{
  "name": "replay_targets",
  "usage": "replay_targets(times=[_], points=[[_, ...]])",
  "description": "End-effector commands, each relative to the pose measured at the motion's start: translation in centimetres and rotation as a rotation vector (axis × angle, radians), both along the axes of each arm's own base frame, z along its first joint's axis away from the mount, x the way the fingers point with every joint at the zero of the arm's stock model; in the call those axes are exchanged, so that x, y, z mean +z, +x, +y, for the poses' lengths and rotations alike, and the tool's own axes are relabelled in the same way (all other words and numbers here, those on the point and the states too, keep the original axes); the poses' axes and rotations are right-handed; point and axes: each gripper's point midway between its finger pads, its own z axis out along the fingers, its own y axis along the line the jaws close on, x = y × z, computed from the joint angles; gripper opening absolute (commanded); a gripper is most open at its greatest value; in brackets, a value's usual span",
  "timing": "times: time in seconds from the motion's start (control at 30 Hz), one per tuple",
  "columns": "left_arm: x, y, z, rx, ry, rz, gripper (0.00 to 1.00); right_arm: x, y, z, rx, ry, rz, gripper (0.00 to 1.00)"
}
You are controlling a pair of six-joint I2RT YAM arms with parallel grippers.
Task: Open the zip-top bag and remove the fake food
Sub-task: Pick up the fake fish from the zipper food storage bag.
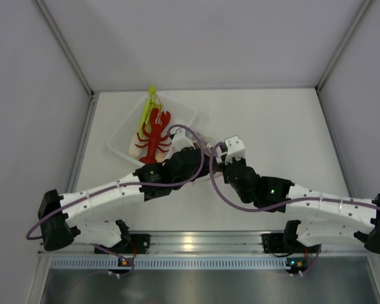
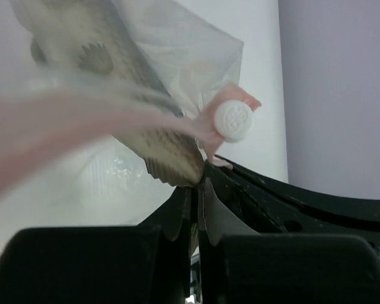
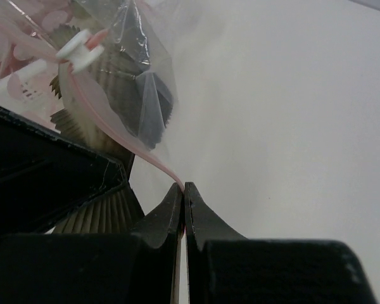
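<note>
**A:** Where do things stand, starting at the left?

**B:** The red lobster (image 1: 155,136) and the leek (image 1: 145,114) lie in the clear tray (image 1: 183,111), so I'd judge those are already out. The left pincer (image 2: 196,190) is closed on the tail of the grey fish, beside the white slider (image 2: 233,120). The fish (image 2: 114,63) is only partly inside the zip-top bag.

**A:** And the right?

**B:** The right pincer (image 3: 183,190) is clamped on the pink zip strip (image 3: 114,130). The bag and fish are held between the two pincers over the middle of the tabletop (image 1: 272,120), just beside the tray.

**A:** What comes next?

**B:** This looks like the removal step. The mouth needs to stay wide enough for the fish to come out, without the thin plastic slipping.

**A:** Any writing?

**B:** None I can read. The slider shows only an embossed pattern.
</note>
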Motion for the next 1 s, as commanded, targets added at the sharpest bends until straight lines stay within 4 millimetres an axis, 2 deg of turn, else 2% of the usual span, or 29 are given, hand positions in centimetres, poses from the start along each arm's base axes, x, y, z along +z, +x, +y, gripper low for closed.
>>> replay_targets(times=[0.0, 0.23, 0.27, 0.33, 0.43, 0.63, 0.7, 0.8, 0.87, 0.97], points=[[3.8, -1.4, -1.3, -0.072, -0.152, 0.025, 0.00, 1.9, 1.4, 0.0, -0.068, 0.034, -0.072, 0.00], [3.0, -3.9, 0.1, -0.159, -0.165, 0.047, 0.00, 1.0, 3.2, -0.7, -0.098, -0.008, -0.053, 0.00], [3.7, -4.3, 0.7, -0.166, -0.187, 0.037, 0.00, 1.0, 3.5, -1.0, -0.107, -0.013, -0.054, 0.00], [3.0, -4.9, 1.3, -0.186, -0.180, 0.044, 0.00, 1.2, 3.8, -1.1, -0.108, -0.010, -0.055, 0.00], [3.4, -6.2, 1.9, -0.243, -0.201, 0.039, 0.00, 1.6, 4.4, -1.5, -0.105, -0.008, -0.067, 0.00], [5.4, -8.8, 2.1, -0.402, -0.224, -0.014, 0.00, 1.3, 5.9, -2.6, -0.129, -0.046, -0.037, 0.00], [6.6, -10.6, 1.5, -0.538, -0.227, -0.056, 0.00, 1.4, 6.6, -3.0, -0.146, -0.047, -0.029, 0.00], [8.5, -12.0, 1.4, -0.646, -0.240, -0.132, 0.00, 1.0, 7.3, -3.2, -0.154, -0.069, -0.012, 0.00], [9.9, -12.1, 2.0, -0.645, -0.250, -0.185, 0.00, 0.8, 7.6, -3.4, -0.166, -0.073, -0.002, 0.00], [12.1, -11.0, 3.6, -0.576, -0.235, -0.294, 0.00, 0.8, 7.8, -3.9, -0.189, -0.061, 0.015, 0.00]])
